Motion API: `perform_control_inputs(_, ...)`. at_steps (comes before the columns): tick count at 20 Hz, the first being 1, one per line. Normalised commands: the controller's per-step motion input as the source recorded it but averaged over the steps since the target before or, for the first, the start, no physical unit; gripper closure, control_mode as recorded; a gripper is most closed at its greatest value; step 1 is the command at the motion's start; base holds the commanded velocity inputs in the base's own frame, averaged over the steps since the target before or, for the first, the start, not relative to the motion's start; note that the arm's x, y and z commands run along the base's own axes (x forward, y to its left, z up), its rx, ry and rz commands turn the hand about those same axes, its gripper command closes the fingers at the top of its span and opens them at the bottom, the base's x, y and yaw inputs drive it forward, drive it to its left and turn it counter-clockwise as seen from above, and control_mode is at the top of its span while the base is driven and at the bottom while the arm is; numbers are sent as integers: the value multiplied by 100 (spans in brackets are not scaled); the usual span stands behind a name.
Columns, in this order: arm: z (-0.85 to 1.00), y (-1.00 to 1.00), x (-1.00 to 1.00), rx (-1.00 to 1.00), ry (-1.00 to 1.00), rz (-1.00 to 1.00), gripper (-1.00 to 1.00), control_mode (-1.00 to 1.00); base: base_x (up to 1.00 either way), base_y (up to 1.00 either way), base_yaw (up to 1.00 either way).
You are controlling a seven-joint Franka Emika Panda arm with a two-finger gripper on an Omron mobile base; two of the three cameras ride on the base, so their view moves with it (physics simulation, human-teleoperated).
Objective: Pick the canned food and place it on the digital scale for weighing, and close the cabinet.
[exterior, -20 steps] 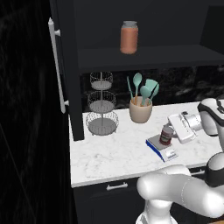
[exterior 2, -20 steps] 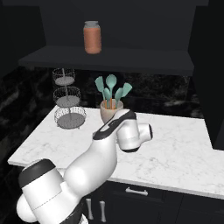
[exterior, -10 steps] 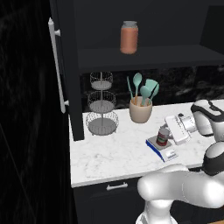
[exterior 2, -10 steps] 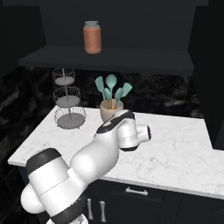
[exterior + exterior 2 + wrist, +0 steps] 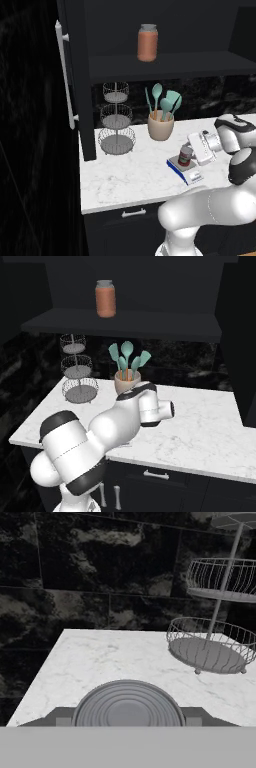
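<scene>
On the scale [image 5: 184, 170] sits the can [image 5: 185, 156], hand [image 5: 196, 150] beside it; finger state unclear. Back off straight, don't tip it, then shut cabinet door [image 5: 72, 80]

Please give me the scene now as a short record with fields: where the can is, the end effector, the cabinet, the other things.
canned food: standing upright on the digital scale
end effector: right beside the can; grip cannot be judged
cabinet: door open
shelf: orange-pink jar
counter: three-tier wire basket stand, utensil holder
</scene>
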Motion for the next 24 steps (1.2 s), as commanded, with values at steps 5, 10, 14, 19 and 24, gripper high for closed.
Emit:
perform_control_inputs(5, -21, -10, 18, 0, -1, 0, 100, -100, 0, 0, 0)
perform_control_inputs(10, -21, 0, 19, 0, -2, 0, 100, -100, 0, 0, 0)
perform_control_inputs(14, -22, 0, 6, 0, -4, 0, 100, -100, 0, 0, 0)
perform_control_inputs(19, -19, 0, 0, 0, 0, 0, -100, -100, 0, 0, 0)
perform_control_inputs(24, 0, 0, 0, 0, -1, 0, -100, -100, 0, 0, 0)
